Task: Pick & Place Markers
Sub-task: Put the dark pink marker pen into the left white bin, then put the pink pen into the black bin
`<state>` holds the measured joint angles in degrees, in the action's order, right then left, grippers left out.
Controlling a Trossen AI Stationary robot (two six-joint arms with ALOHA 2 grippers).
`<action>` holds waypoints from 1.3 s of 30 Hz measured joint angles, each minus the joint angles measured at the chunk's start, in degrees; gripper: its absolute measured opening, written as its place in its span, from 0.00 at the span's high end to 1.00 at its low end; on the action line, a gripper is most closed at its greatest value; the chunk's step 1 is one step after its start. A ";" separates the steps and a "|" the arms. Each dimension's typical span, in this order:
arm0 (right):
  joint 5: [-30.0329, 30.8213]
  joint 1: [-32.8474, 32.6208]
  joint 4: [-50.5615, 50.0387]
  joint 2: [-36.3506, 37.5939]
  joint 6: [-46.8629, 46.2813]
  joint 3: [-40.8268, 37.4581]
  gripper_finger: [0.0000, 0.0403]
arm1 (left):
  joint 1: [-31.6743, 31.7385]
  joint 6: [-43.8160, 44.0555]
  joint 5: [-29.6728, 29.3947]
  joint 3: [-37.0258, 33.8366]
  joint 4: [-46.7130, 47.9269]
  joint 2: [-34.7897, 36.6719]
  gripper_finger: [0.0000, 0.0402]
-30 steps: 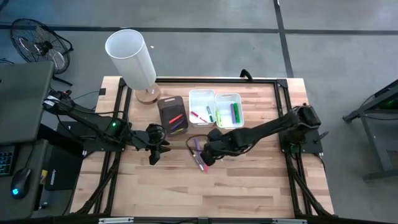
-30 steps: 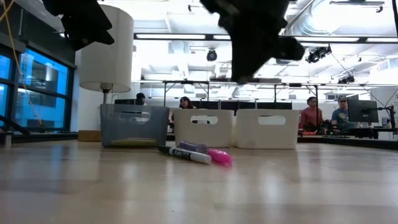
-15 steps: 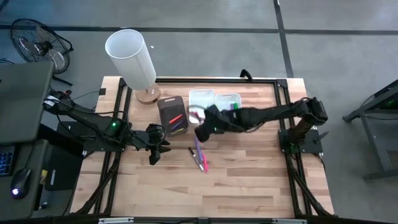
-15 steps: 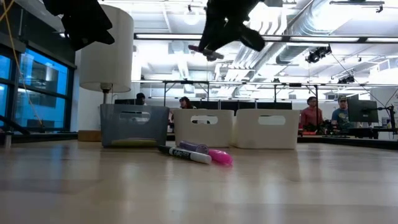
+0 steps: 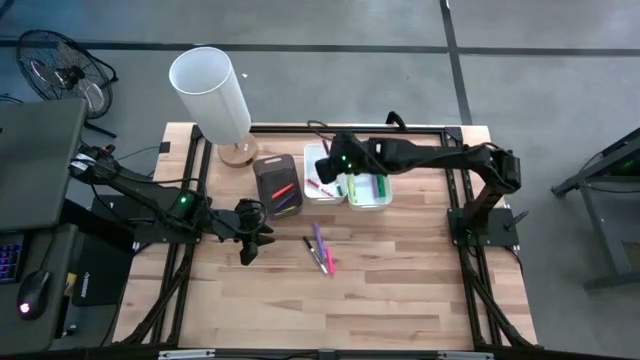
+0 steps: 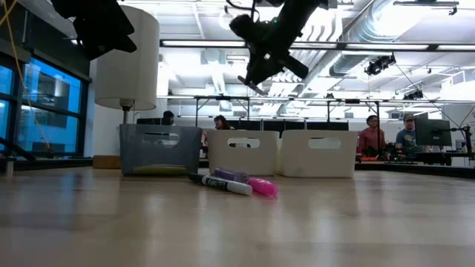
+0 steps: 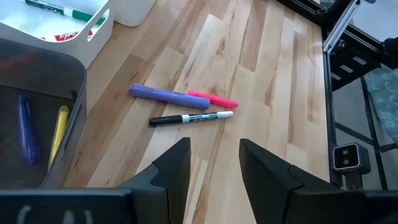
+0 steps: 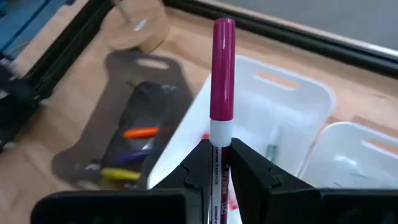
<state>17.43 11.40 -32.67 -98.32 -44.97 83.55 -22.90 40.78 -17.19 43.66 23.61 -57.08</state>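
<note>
My right gripper (image 5: 330, 163) is high over the left white bin (image 5: 322, 170) at the far middle of the table. It is shut on a marker with a magenta cap (image 8: 222, 68) and a white barrel. My left gripper (image 5: 249, 250) is open and empty above the table's left middle. It shows in its own wrist view (image 7: 214, 149). Three markers lie flat on the wood: a purple one (image 7: 168, 96), a pink one (image 7: 214, 99) and a black-and-white one (image 7: 193, 117). They show together in the high view (image 5: 320, 250) and the low view (image 6: 231, 183). My right gripper pinches the marker's white barrel (image 8: 220, 144) between its two fingers, just behind the magenta cap. The marker lies along the fingers, and its capped end sticks out past the fingertips. It is lifted clear, tilted, high above the bins (image 6: 249, 83).
A dark bin (image 5: 277, 185) with orange, purple and yellow markers stands left of the two white bins. The right white bin (image 5: 367, 178) holds green markers. A white lamp (image 5: 210, 90) stands at the far left. People sit in the room beyond the table.
My right gripper has risen from the markers lying mid-table with the magenta-capped marker in its fingers. It has carried the marker toward the table's far edge and now holds it over the white bins. The other three markers and my left gripper have stayed put.
</note>
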 joint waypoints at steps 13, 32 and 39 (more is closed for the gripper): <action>-1.81 2.27 4.64 -5.76 -10.36 0.00 0.88 | 0.00 0.21 0.04 0.04 -0.81 0.00 0.66; -6.60 2.31 6.63 -13.97 -16.55 0.00 0.85 | 0.00 1.33 0.13 0.04 -1.13 0.00 0.66; -7.53 2.31 6.21 -13.97 -16.24 0.00 0.85 | 0.00 1.31 0.17 0.04 -1.13 0.00 0.66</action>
<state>9.90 13.72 -26.45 -112.29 -61.21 83.55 -22.90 42.09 -17.02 43.70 22.48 -57.08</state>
